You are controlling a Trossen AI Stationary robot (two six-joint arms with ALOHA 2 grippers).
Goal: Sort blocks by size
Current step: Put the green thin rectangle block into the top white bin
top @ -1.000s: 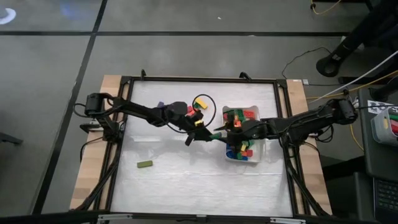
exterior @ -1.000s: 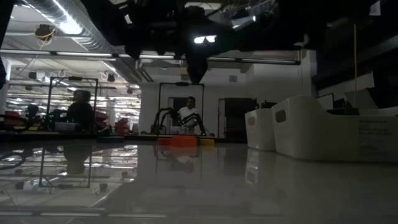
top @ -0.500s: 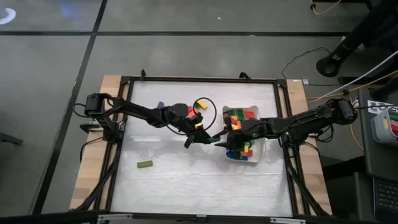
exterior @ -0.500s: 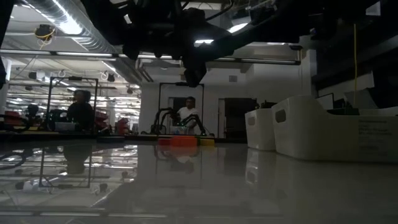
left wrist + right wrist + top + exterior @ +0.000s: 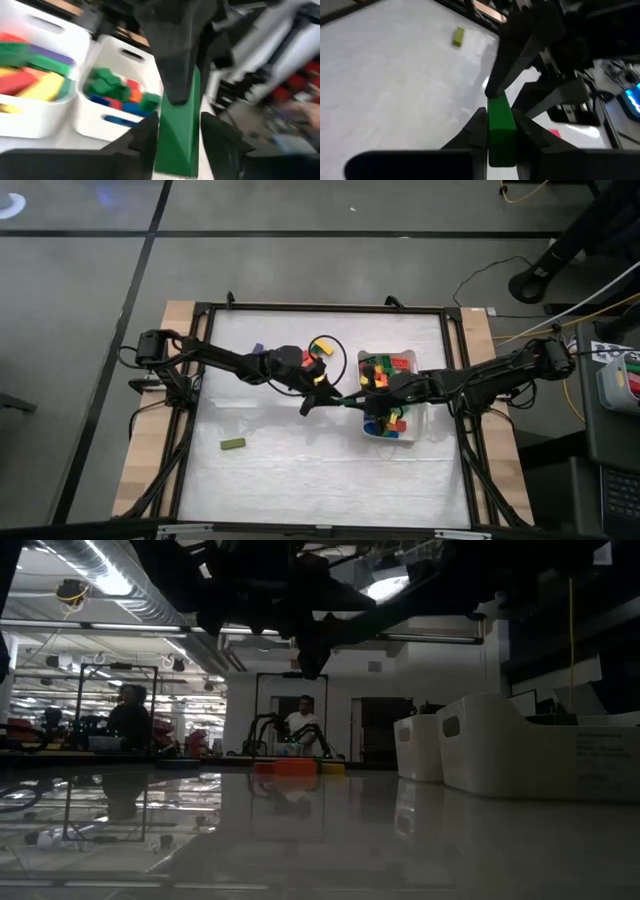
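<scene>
A green block (image 5: 500, 120), a longer bar, hangs in the air between my two grippers over the table's middle. My right gripper (image 5: 500, 117) is shut on the end nearer the trays. My left gripper (image 5: 179, 125) is open, with its fingers close on either side of the bar's other end (image 5: 176, 150); the right wrist view shows a narrow gap at one finger. In the high view both grippers meet left of the trays, left gripper (image 5: 322, 394) and right gripper (image 5: 346, 396). More blocks fill two white trays (image 5: 425, 412). My right gripper pinches the green block's two long sides (image 5: 501, 131) between its two fingers, at the end toward the trays. The fingers come about level from the table's right side and lie along the bar. The bar is lifted clear of the table and sticks out toward my left gripper.
An olive-green block (image 5: 233, 444) lies alone on the table's near left. A few loose blocks (image 5: 315, 356) and a purple one (image 5: 258, 348) lie at the far middle beside a black ring (image 5: 326, 346). One tray (image 5: 35, 100) holds long blocks, the other tray (image 5: 112, 125) short ones.
My right gripper has turned a little and shut on the green block's end beside my left gripper. The block has stayed in the air between the two grippers.
</scene>
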